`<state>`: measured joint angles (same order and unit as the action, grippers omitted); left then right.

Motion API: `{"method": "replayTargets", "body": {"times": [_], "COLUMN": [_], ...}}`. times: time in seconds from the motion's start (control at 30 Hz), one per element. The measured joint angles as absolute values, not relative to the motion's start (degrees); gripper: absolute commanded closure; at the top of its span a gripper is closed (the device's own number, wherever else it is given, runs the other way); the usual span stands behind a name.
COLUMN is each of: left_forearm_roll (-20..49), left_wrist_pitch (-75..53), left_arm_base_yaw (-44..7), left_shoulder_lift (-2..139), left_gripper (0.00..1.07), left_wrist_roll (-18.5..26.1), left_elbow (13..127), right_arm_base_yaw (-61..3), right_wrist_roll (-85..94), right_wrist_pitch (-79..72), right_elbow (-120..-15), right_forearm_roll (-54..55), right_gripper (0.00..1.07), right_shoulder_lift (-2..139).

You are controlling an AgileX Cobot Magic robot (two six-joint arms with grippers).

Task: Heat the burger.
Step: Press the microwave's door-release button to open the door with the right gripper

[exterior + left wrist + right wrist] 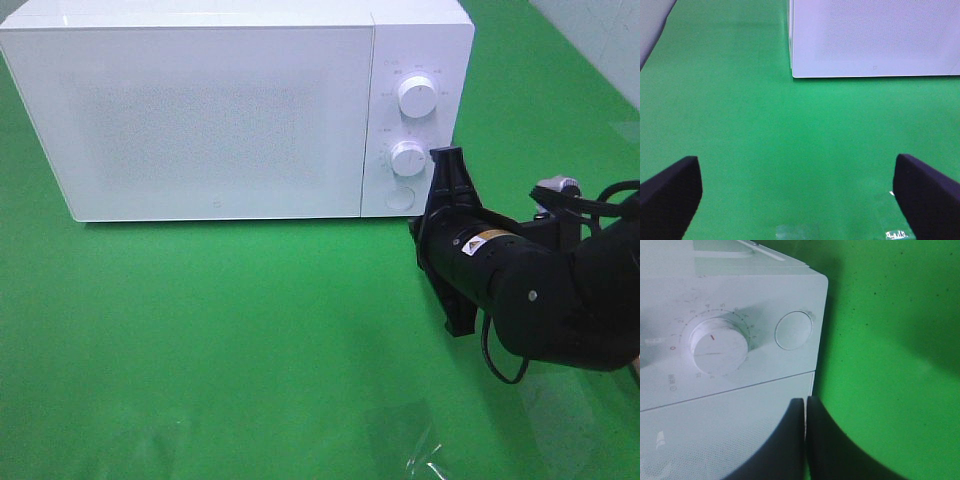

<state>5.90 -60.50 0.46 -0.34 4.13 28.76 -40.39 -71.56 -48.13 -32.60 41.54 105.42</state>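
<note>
Finds the right tool shut, fingers pressed together with nothing between them, tips at the front right corner of a white microwave; cannot tell whether touching. Just to the left of those tips, the lower dial; farther up the panel, the upper dial; below the lower dial, a round button. Ahead of the right tool nothing stands between tips and panel. Shows the left tool only in its own wrist view: fingers wide apart, empty, hanging over the green table. Ahead of the left tool, bare table, then the microwave's lower front corner, with the door closed. Close by its fingers, a scrap of clear plastic lying flat on the table. Burger out of sight in all three views.
</note>
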Motion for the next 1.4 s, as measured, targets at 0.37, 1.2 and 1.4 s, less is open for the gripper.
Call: {"method": "replayTargets", "body": {"times": [0.37, 1.2, 1.4], "left_forearm_roll": [5.90, 5.84, 5.84], "left_wrist_pitch": [-60.50, -60.50, -60.50], "left_arm_base_yaw": [0.46, 0.46, 0.46], "left_shoulder_lift": [-0.34, -0.34, -0.34], "left_gripper": [0.10, 0.10, 0.10], "left_wrist_roll": [4.13, 4.13, 4.13], "left_elbow": [28.76, 28.76, 28.76], "right_arm_base_yaw": [-37.13, -32.03, -31.17], "right_wrist_roll": [-71.39, -70.59, -69.39], "right_wrist_pitch": [-44.92, -42.97, -40.34], "right_elbow": [-38.50, -50.76, -52.14], "right_forearm_roll": [41.48, 41.60, 41.54], "right_gripper": [1.07, 1.07, 1.07], "right_shoulder_lift": [109.49, 119.58, 119.81]}}
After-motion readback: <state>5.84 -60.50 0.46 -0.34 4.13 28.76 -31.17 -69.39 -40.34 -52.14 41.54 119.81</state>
